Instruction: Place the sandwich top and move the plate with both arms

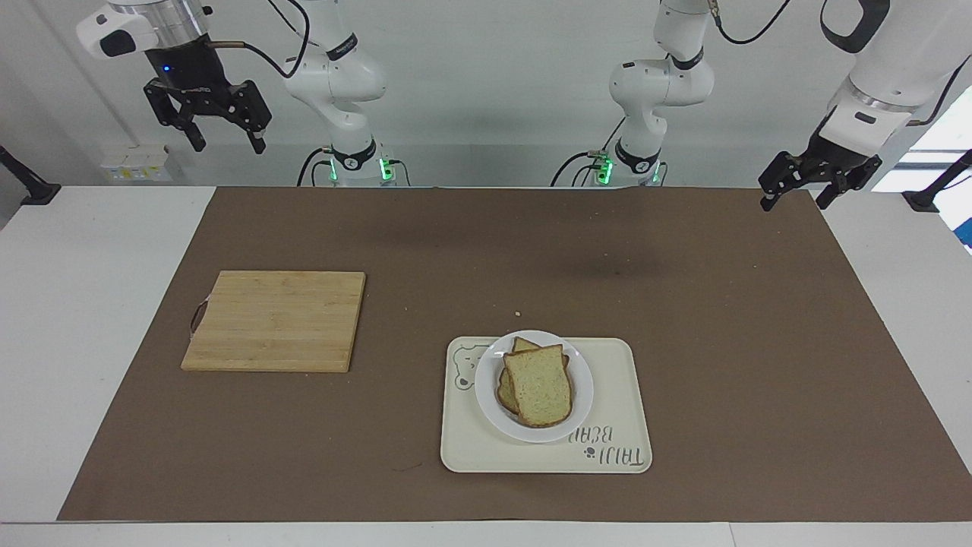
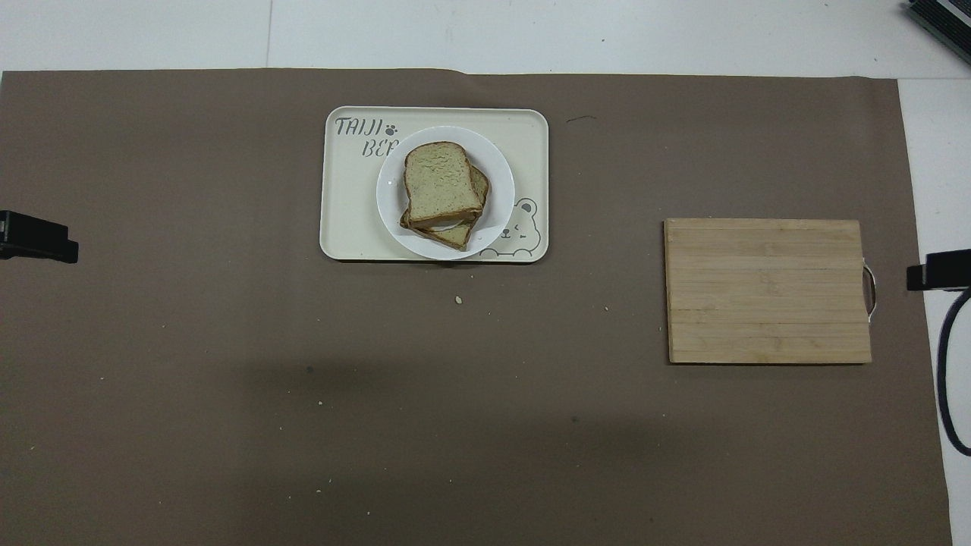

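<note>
The sandwich top (image 1: 538, 384), a pale speckled bread slice with brown crust, lies on another slice on the round white plate (image 1: 579, 399). It also shows in the overhead view (image 2: 441, 182), on the plate (image 2: 501, 193). The plate sits on the cream bear tray (image 1: 619, 433). My left gripper (image 1: 795, 194) is open and empty, up in the air over the mat's side at the left arm's end. My right gripper (image 1: 225, 137) is open and empty, raised high near the right arm's end, waiting.
A wooden cutting board (image 1: 277, 320) lies on the brown mat (image 1: 721, 342) toward the right arm's end; it also shows in the overhead view (image 2: 768, 290). Small crumbs dot the mat nearer to the robots than the tray (image 2: 341, 227).
</note>
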Tool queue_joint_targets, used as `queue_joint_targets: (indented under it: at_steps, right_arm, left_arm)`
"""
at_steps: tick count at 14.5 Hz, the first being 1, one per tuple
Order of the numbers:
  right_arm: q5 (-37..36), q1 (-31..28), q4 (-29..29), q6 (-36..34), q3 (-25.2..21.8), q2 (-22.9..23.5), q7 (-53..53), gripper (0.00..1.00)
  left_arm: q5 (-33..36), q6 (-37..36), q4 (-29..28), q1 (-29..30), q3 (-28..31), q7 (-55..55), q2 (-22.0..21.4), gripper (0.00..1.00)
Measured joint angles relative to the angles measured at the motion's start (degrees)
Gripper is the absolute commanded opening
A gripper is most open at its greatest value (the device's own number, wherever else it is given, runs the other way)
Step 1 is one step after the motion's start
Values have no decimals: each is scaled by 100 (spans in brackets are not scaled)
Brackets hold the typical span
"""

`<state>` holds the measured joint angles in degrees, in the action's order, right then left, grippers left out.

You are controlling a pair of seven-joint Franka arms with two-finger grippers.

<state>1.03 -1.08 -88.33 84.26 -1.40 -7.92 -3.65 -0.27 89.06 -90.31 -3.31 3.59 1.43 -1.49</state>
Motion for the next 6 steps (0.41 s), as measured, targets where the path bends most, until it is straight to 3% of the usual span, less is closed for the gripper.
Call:
queue_joint_targets:
  at_steps: [6]
  right_arm:
    - [0, 0, 0, 0, 0, 0, 0, 100]
  left_arm:
    - [-4, -77, 0, -2, -10, 0, 0, 100]
